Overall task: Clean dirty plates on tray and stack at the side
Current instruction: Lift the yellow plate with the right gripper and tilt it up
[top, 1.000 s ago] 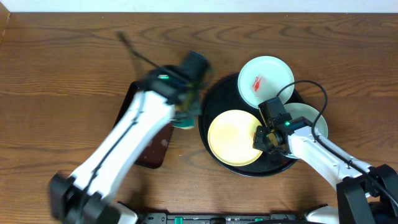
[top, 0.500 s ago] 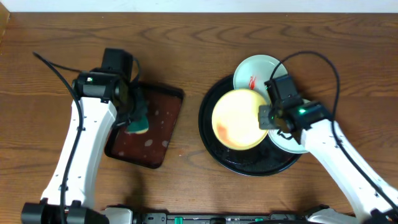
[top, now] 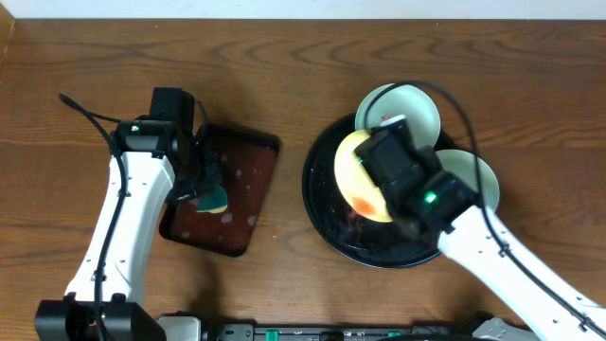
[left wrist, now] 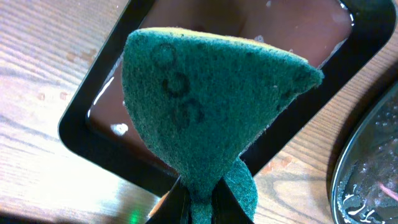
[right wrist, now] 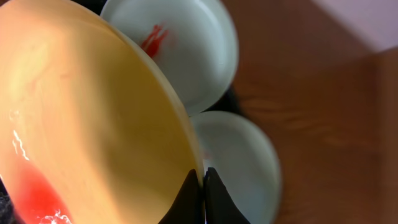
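My right gripper is shut on the rim of the pale yellow plate and holds it tilted on edge above the black round tray. The plate has a red-orange smear low on its face. A mint-white plate with a red smear lies at the tray's far side. The other mint-white plate lies at its right. My left gripper is shut on a green sponge, held over the brown rectangular tray.
The brown tray holds a thin film of wet foam. The black tray's wet rim shows in the left wrist view. Bare wooden table lies all round both trays.
My right gripper has lifted the yellow plate and tipped it further on edge, shifting toward the tray's middle. My left gripper with the sponge has moved left and lower over the brown tray.
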Robot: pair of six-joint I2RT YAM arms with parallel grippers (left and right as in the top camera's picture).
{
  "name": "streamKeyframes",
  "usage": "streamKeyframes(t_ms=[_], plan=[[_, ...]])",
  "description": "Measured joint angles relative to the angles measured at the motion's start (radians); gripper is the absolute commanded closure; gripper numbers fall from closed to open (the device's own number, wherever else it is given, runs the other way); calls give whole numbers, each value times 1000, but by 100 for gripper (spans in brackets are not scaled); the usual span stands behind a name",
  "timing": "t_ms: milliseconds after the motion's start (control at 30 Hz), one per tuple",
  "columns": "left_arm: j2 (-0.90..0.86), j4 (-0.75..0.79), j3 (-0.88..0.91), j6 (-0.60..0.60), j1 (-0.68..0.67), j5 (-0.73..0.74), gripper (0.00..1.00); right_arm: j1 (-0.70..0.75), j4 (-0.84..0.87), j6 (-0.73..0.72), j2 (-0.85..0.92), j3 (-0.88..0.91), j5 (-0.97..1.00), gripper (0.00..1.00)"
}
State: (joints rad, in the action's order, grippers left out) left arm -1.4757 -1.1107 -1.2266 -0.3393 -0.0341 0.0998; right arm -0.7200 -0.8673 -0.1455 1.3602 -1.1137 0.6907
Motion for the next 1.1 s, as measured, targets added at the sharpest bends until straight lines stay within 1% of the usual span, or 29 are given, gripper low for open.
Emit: streamKeyframes(t_ms=[100,233,500,667,767,900,1100], plan=[[0,19,12,1,0,0,92,-71,-4,24,0,0,110,99],[0,32,35,1,0,0,92,-151,-5,66,0,0,185,99],[0,46,60,1,0,-1,92,-246,-11,91,0,0,248,99],[0,61,60,2,0,-1,92,-273,-14,98,0,0,278,99],[0,99,77,8,0,-1,92,-279,-16,98,0,0,295,99],[0,152,136,9,0,-1,92,-285,-15,98,0,0,306,99],[0,283,249,16,0,-1,92,-286,-15,98,0,0,313,99]])
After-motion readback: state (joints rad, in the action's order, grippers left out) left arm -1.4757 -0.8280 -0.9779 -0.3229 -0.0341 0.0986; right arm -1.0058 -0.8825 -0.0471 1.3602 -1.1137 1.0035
